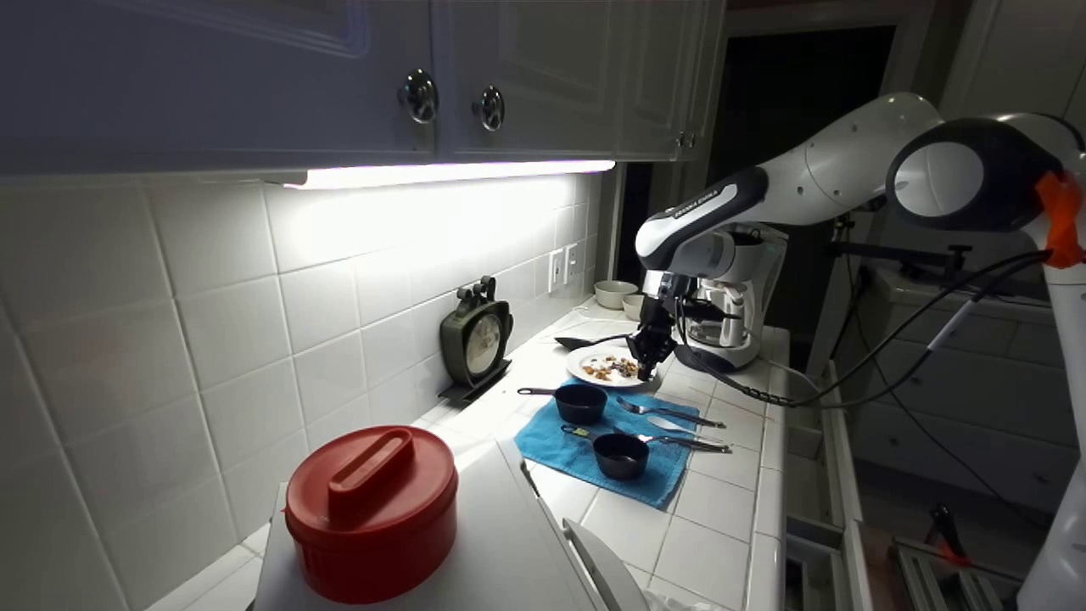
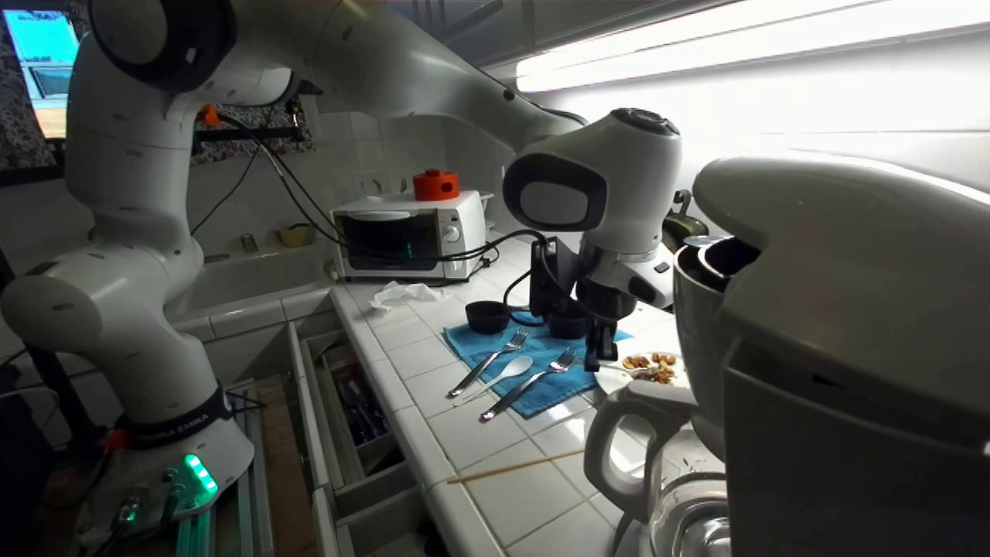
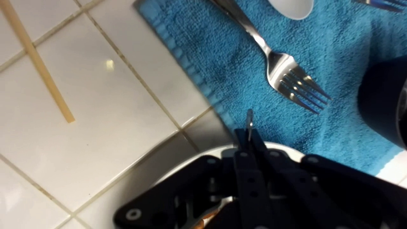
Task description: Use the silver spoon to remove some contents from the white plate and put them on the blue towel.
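Observation:
The white plate (image 1: 579,364) sits beyond the blue towel (image 1: 543,445), also seen in an exterior view (image 2: 609,379). The contents (image 1: 611,367) are brownish bits heaped on the plate, also visible in an exterior view (image 2: 653,365). My gripper (image 2: 601,357) points down over the plate's edge near the towel. It is shut on the silver spoon (image 2: 625,368). In the wrist view, only a thin end of the spoon (image 3: 249,121) sticks out past the fingertips (image 3: 249,135). The spoon's bowl is hidden there, and in an exterior view I cannot tell whether it touches the bits.
Two small dark cups (image 1: 581,403) (image 1: 621,456), two forks (image 2: 495,360) (image 2: 534,383) and a white spoon (image 2: 506,373) lie on the towel. A coffee maker (image 1: 721,327) stands near the plate. A black ladle (image 1: 585,342) lies behind it. A wooden stick (image 3: 41,66) lies on the tiles.

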You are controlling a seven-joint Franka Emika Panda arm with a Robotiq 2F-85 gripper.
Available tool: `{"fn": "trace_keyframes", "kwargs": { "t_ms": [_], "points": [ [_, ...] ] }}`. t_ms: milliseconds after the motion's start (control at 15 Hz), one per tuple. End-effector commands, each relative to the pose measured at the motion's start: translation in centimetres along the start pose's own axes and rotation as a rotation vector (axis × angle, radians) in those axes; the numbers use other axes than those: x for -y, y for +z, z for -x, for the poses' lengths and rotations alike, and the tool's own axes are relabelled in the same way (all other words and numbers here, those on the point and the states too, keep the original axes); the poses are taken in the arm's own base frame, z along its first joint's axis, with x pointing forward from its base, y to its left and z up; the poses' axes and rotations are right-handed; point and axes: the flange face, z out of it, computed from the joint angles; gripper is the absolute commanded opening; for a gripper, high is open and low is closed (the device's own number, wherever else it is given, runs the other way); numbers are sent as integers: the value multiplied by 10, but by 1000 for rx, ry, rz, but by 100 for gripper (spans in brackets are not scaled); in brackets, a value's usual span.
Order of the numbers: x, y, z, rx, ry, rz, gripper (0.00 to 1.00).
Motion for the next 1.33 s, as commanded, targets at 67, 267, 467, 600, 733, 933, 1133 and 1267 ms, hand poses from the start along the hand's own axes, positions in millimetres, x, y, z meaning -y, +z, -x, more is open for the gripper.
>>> {"fn": "trace_keyframes", "kwargs": {
  "t_ms": [67,267,467,600,733,933,1133,1267],
  "points": [
    [-1,-5,-8,18,-11,64,5],
    [-3,-6,-14,-5,-19,109,5],
    [-5,-5,-22,-9,-41,140,5],
    [-3,-1,-26,-8,-62,155,5],
    [1,4,-32,-3,-82,165,5],
    [11,10,-40,-1,-106,173,5],
    [21,12,-47,-6,-131,178,5],
    [28,10,-51,-10,-146,181,5]
  ]
}}
